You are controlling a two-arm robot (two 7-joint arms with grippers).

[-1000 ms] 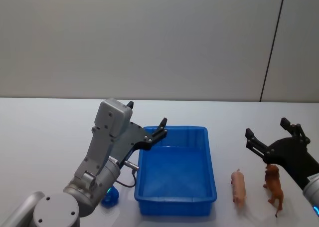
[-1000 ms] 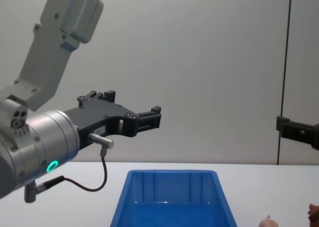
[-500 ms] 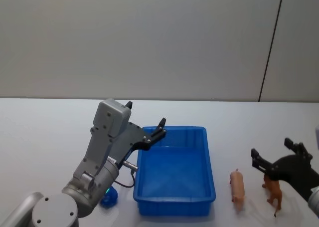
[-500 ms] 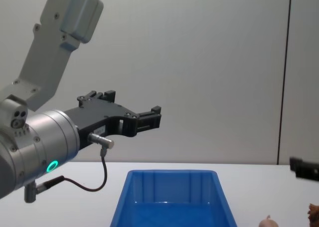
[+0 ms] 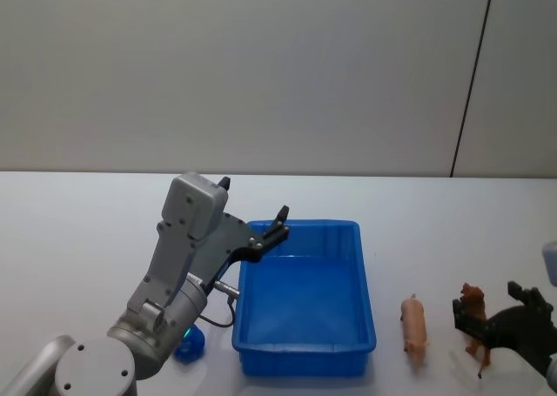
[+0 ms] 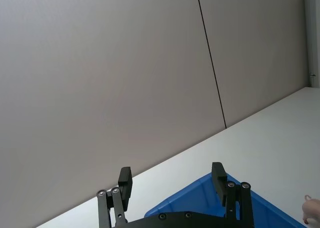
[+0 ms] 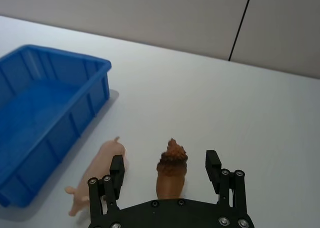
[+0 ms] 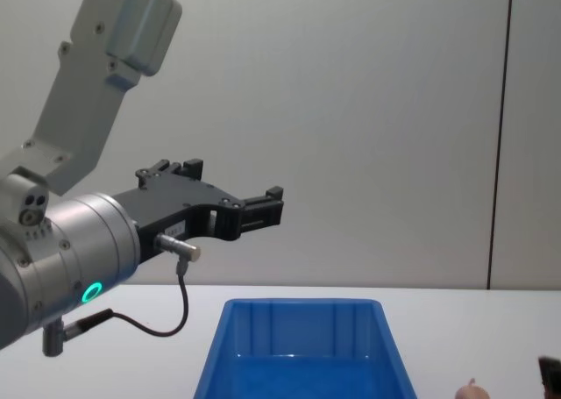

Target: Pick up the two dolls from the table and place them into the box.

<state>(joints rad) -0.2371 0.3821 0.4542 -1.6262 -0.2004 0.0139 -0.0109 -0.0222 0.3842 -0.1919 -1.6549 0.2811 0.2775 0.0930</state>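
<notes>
I'm on the first pick: my right end effector, spread, brackets the brown animal doll on the tabletop right of the blue bin, so closing comes next; left end effector idles spread by the bin.

Left arm raised, elbow bent, grey wrist link angled upward, green ring light on forearm; left gripper held level in mid-air, pointing forward, fingers spread wide. Right arm reaching in low from right side; right gripper tilted downward, fingers spread wide
</notes>
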